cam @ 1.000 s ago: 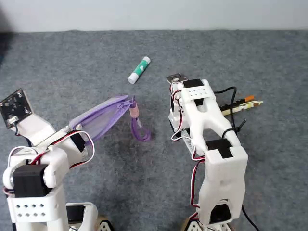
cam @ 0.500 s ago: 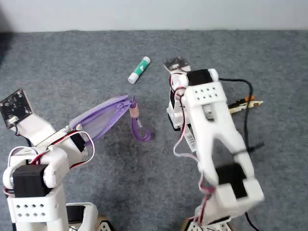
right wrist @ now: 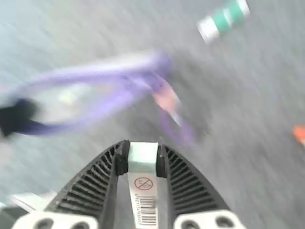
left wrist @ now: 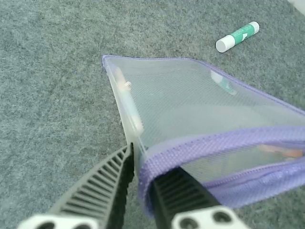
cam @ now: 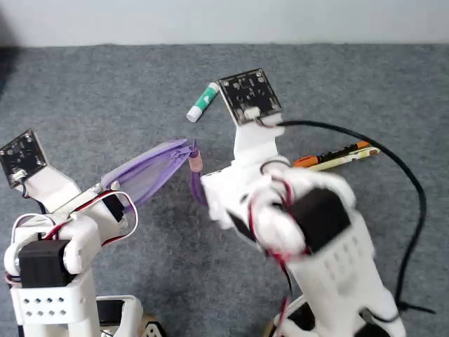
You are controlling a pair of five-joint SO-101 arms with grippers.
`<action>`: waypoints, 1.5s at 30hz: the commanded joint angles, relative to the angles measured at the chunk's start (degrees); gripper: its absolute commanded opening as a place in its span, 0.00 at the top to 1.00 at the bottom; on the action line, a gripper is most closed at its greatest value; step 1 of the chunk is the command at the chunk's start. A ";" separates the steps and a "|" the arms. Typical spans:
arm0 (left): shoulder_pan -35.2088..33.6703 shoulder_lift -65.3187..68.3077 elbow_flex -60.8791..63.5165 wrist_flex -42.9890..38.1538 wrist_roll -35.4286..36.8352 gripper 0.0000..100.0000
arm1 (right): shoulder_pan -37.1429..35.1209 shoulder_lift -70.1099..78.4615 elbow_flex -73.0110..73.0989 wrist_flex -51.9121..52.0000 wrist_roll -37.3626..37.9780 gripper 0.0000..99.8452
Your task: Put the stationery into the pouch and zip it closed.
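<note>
Movement toward nine o'clock brings the right gripper (right wrist: 142, 152), clamping a white barcoded item (right wrist: 142, 183), near the pouch (left wrist: 190, 109) pinched by the left gripper (left wrist: 142, 167), readying insertion.

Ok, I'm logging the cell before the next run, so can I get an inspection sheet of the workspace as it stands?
Surface: grey carpeted table.
Job's things: purple mesh pouch, one end lifted off the table; glue stick lying beyond the pouch; pens lying on the right arm's side; pale block with a barcode label, held.
Clutter: nothing seen.
Grippers: left claw shut on the pouch's edge; right claw shut on the pale block, raised above the table.
Cables: black cable arcs off the right arm, above the pens.
Surroundings: pale wall behind the table.
</note>
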 commanded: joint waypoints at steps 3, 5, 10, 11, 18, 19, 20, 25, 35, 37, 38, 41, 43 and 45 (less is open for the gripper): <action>0.44 0.44 -6.11 -0.26 0.53 0.99 | -2.07 -4.18 -2.02 -16.13 -1.41 0.99; 0.44 0.44 -6.02 -0.70 0.53 0.99 | -2.24 -4.09 -2.02 -21.41 -1.41 0.99; 0.44 0.44 -5.93 -0.62 0.53 0.99 | -6.64 -4.53 2.90 -33.71 -1.05 0.99; 0.44 0.44 -5.93 -0.62 0.53 0.99 | -7.60 -4.53 4.22 -35.56 -0.97 0.99; 0.44 0.44 -5.93 -0.62 0.53 0.99 | -9.98 -4.70 19.78 -53.32 8.00 0.99; 0.44 0.44 -5.93 -0.62 0.53 0.99 | -10.15 -4.70 22.07 -55.96 9.23 0.99; 0.44 0.44 -5.93 -0.62 0.53 0.99 | -10.42 -4.70 24.09 -58.15 10.20 0.99; 0.35 0.44 -6.02 -0.62 0.53 0.99 | -11.21 -4.70 30.24 -61.58 11.16 0.99; 0.09 0.44 -6.02 -0.62 0.62 0.99 | -10.86 -9.45 36.31 -57.98 11.25 0.84; 0.18 0.44 -6.02 -0.62 0.62 0.99 | -10.86 -10.51 34.99 -53.85 10.99 0.77; 0.18 0.44 -6.02 -0.62 0.62 0.99 | -10.86 -10.95 33.93 -52.26 10.90 0.77; 0.18 0.44 -6.02 -0.62 0.62 0.99 | -9.89 -11.30 29.36 -49.10 10.90 0.83; 0.18 0.44 -5.93 -0.62 0.62 0.99 | -7.87 -10.77 25.41 -46.46 10.90 0.87; 0.18 0.44 -5.93 -0.62 0.62 0.99 | -5.14 -9.63 21.80 -42.15 10.11 0.91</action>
